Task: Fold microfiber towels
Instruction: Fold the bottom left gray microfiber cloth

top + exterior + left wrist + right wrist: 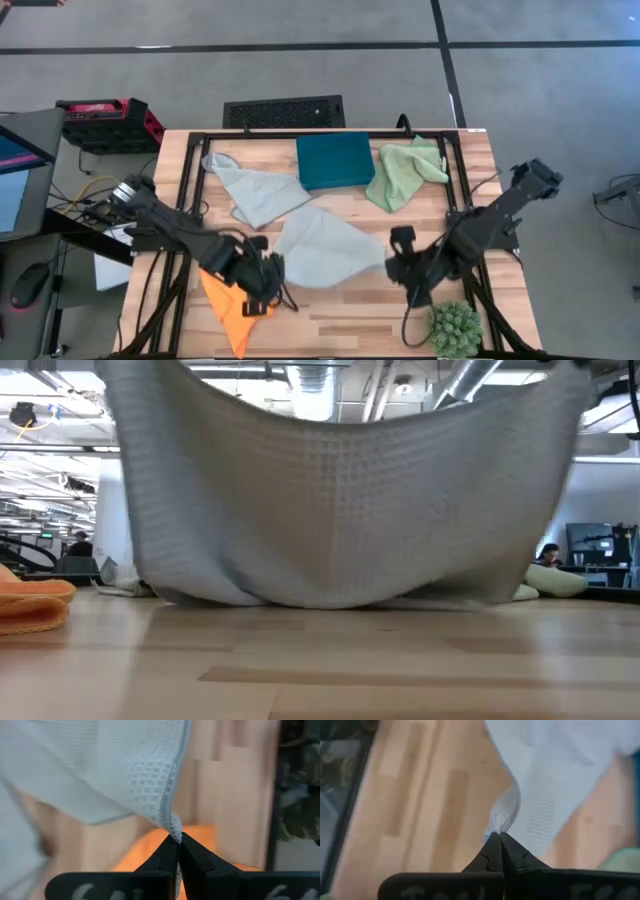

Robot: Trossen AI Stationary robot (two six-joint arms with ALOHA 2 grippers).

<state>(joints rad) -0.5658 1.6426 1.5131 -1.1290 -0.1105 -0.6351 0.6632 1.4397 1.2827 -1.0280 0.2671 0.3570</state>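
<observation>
1. Tabletop (330, 315): light wood planks with a black frame along its edges; it carries all the items below.
2. Left arm: enters from 9 o'clock and reaches toward the centre. Left claw (177, 842): clamped tight on one corner of the centre towel.
3. Right arm: enters from 3 o'clock and reaches toward the centre. Right claw (496, 840): clamped tight on a neighbouring corner of the same towel.
4. Centre towel (325, 250): pale blue-grey, held between the two claws just toward 6 o'clock from the tabletop centre. In the low view it hangs as a curtain, corners raised, lower edge sagging onto the tabletop.
5. Second grey towel (255, 192): pale blue-grey, lying crumpled toward 10 o'clock, just beside the box.
6. Box (335, 160): dark teal, rectangular, at 12 o'clock, between the second grey towel and the green towel.
7. Green towel (405, 172): light green, crumpled, toward 1 o'clock, touching the box's edge.
8. Orange towel (232, 310): bright orange, bunched, toward 7 o'clock, partly under the left arm.
9. Plant ball (455, 328): spiky, green, toward 5 o'clock, near the right arm.
</observation>
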